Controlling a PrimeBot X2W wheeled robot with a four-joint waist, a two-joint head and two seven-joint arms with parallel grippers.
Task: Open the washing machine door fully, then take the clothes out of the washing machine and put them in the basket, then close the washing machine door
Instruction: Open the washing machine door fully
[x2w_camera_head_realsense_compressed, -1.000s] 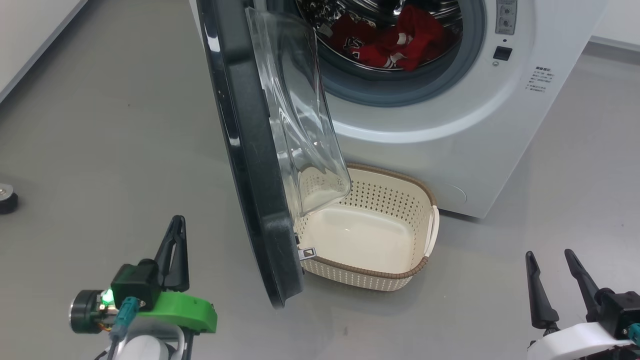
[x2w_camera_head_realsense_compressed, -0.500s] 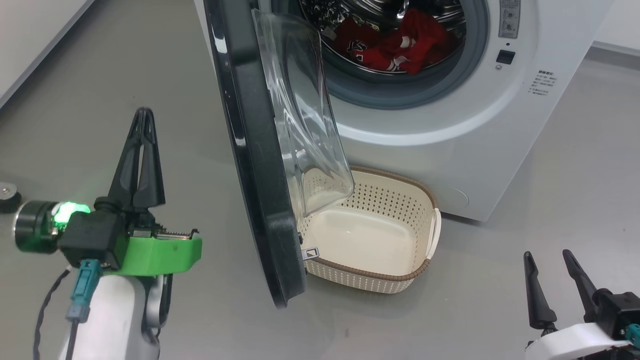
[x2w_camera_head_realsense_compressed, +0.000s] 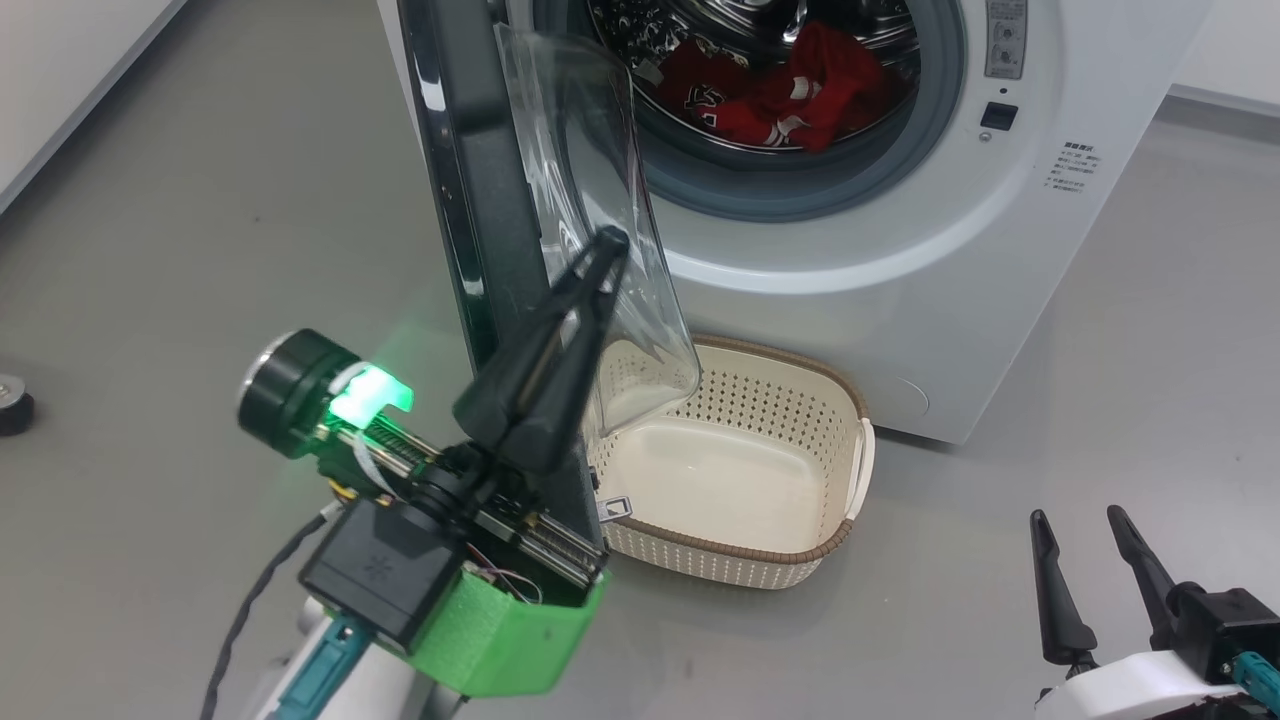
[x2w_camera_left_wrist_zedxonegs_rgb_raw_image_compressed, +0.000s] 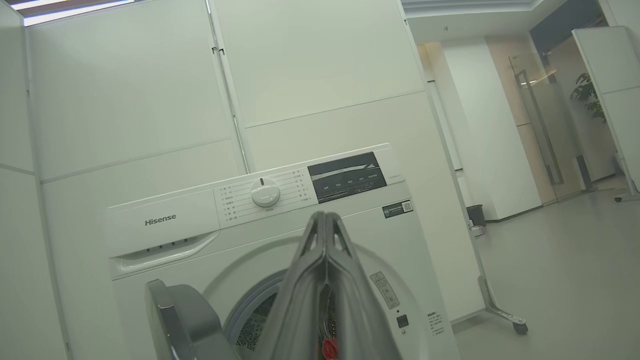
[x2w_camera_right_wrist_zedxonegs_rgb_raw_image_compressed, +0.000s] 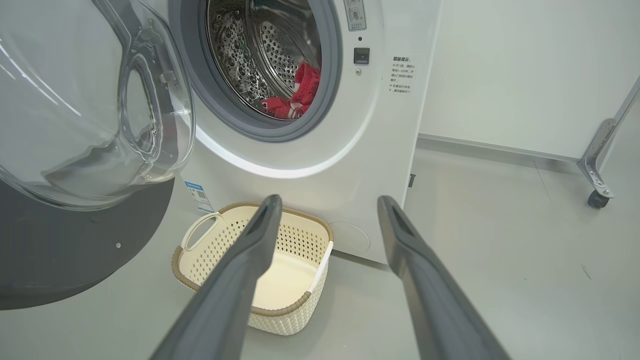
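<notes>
Grey floor (x2w_camera_head_realsense_compressed: 200, 250) carries the basket (x2w_camera_head_realsense_compressed: 770, 400) before the washing machine (x2w_camera_head_realsense_compressed: 850, 230).

Left gripper (x2w_camera_head_realsense_compressed: 607, 243): two long dark fingers (x2w_camera_head_realsense_compressed: 545, 370), tapered, blunt tips. Bright green plastic housing (x2w_camera_head_realsense_compressed: 510, 625) at wrist. Black camera block (x2w_camera_head_realsense_compressed: 375, 575), faint star mark on face. Black cylinder (x2w_camera_head_realsense_compressed: 285, 385) with glowing green light (x2w_camera_head_realsense_compressed: 372, 393). Teal connector (x2w_camera_head_realsense_compressed: 320, 655), black cable (x2w_camera_head_realsense_compressed: 250, 610), thin red-white wires (x2w_camera_head_realsense_compressed: 505, 580) (peeking over housing edge). Right gripper (x2w_camera_head_realsense_compressed: 1076, 516): same dark fingers, black mount (x2w_camera_head_realsense_compressed: 1215, 615), white shell (x2w_camera_head_realsense_compressed: 1130, 690), teal plug (x2w_camera_head_realsense_compressed: 1255, 668).
</notes>
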